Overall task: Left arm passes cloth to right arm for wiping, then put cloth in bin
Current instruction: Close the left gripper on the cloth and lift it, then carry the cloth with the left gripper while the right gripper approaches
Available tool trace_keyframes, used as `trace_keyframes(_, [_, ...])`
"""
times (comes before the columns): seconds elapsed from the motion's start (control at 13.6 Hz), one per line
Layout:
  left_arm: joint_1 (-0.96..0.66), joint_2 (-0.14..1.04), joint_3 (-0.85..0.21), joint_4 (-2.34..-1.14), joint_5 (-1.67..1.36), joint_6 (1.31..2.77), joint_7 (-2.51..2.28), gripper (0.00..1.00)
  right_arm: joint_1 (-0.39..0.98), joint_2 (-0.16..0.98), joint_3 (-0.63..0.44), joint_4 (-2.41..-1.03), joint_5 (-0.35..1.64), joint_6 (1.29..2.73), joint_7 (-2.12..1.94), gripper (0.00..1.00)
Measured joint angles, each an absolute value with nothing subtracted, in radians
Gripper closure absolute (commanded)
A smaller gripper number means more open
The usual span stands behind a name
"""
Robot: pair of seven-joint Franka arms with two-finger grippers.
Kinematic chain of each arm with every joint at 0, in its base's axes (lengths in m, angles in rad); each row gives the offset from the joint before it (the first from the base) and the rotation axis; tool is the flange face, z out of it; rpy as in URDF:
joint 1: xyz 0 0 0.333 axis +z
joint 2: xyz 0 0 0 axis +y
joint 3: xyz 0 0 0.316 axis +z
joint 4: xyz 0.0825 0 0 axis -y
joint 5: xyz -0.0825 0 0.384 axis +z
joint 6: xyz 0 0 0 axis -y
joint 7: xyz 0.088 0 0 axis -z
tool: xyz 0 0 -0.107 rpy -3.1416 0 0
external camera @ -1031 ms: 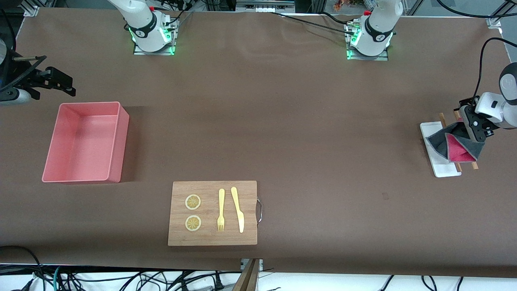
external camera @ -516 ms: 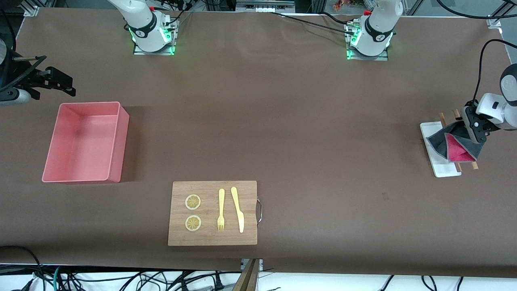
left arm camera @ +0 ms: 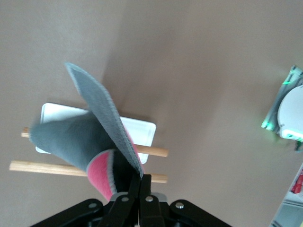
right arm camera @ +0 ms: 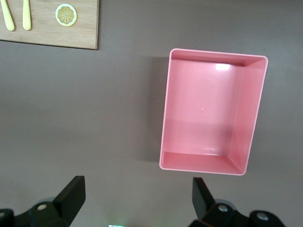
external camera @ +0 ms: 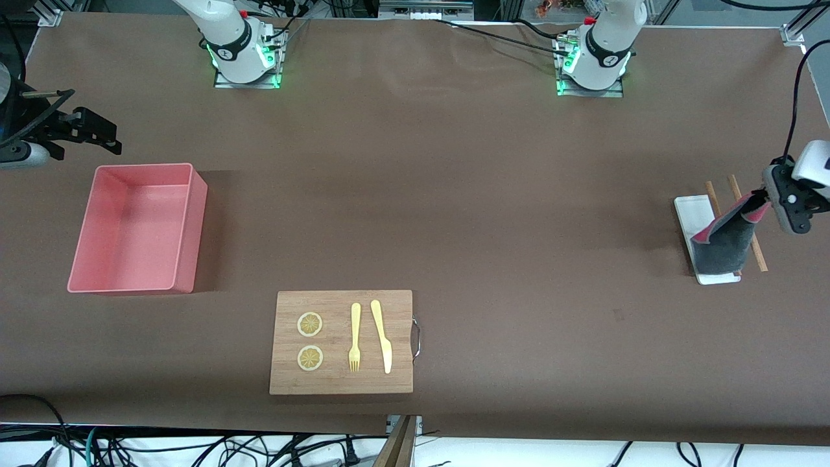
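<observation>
The cloth [external camera: 721, 243], dark grey with a magenta-pink face, hangs from my left gripper [external camera: 760, 200] over the white tray [external camera: 687, 211] at the left arm's end of the table. In the left wrist view the gripper [left arm camera: 141, 182] is shut, pinching a corner of the cloth [left arm camera: 71, 137]. The bin [external camera: 192, 240], a salmon-pink box with nothing in it, stands at the right arm's end. My right gripper [external camera: 97, 133] hovers open just off the bin's corner nearest the robots' bases. The right wrist view shows that gripper [right arm camera: 137, 189] with nothing between its fingers and the bin [right arm camera: 250, 118] below.
Two wooden sticks [external camera: 756, 251] lie along one side of the white tray, partly under the cloth. A wooden board [external camera: 343, 301] near the front edge carries a yellow fork [external camera: 355, 337], a knife [external camera: 382, 334] and two lemon slices [external camera: 310, 324].
My left gripper has shut on the cloth and risen toward the table's end, pulling the cloth up from the sticks so that it hangs. The right arm has not moved.
</observation>
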State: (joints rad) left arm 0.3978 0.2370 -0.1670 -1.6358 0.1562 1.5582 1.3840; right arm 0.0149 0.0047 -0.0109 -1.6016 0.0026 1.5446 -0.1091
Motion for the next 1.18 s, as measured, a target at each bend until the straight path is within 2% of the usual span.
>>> trace_keyframes(0.37, [0.395,0.204,-0.384,-1.489,0.051,1.333,1.02,1.0,0.013,0.007,-0.022,-1.601,0.003,1.555,-0.11,0.0])
trace_keyframes(0.66, [0.38,0.212,-0.578,-1.465,-0.177,1.306,0.62,1.0,0.021,0.014,-0.018,-1.6,0.003,1.554,-0.172,0.0])
trace_keyframes(0.81, [0.301,0.243,-0.624,-1.465,-0.244,1.361,0.493,1.0,0.025,0.018,-0.016,-1.598,0.005,1.538,-0.321,0.0])
trace_keyframes(1.18, [-0.003,0.357,-0.631,-1.465,-0.347,1.734,0.276,1.0,0.026,0.044,-0.018,-1.598,0.189,1.521,-0.802,0.0])
